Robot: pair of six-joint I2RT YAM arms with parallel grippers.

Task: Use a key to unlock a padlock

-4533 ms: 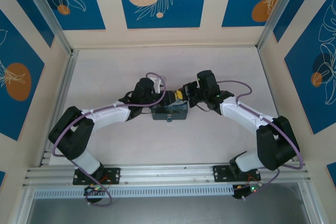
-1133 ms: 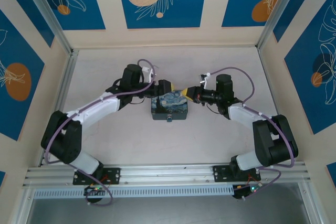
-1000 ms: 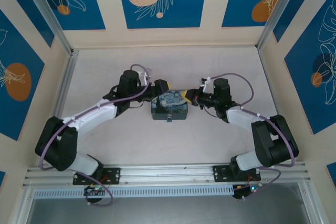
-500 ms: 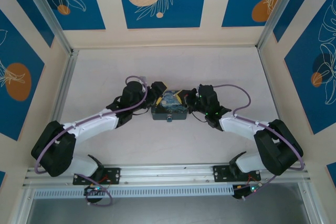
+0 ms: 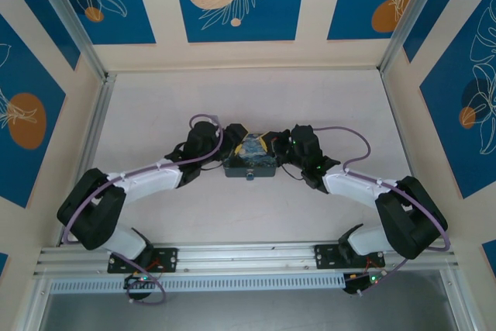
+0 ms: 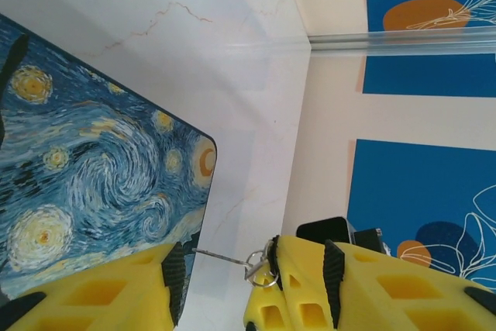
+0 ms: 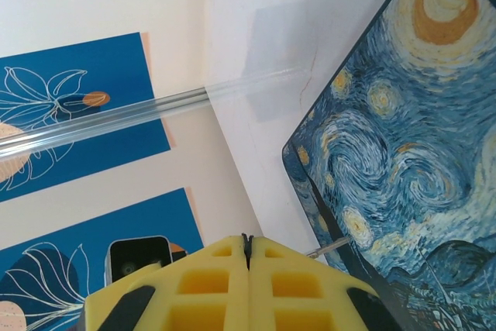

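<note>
**Two grippers meet at a painted tin, with bare table all around**
Open table (image 5: 248, 215) lies on every side of both grippers, and the walls (image 5: 240, 56) stand well off. The left gripper (image 6: 225, 260) has its fingers slightly apart. The key (image 6: 213, 253), a thin pin on a small ring (image 6: 260, 265), shows in the gap, with the ring at the right gripper's fingertips; I cannot tell whether it is clamped. The right gripper (image 7: 248, 244) has its fingers pressed together, with a thin silvery sliver (image 7: 329, 247) just beside the tips. The tin (image 7: 403, 137) lies close beside both sets of fingers.
</note>
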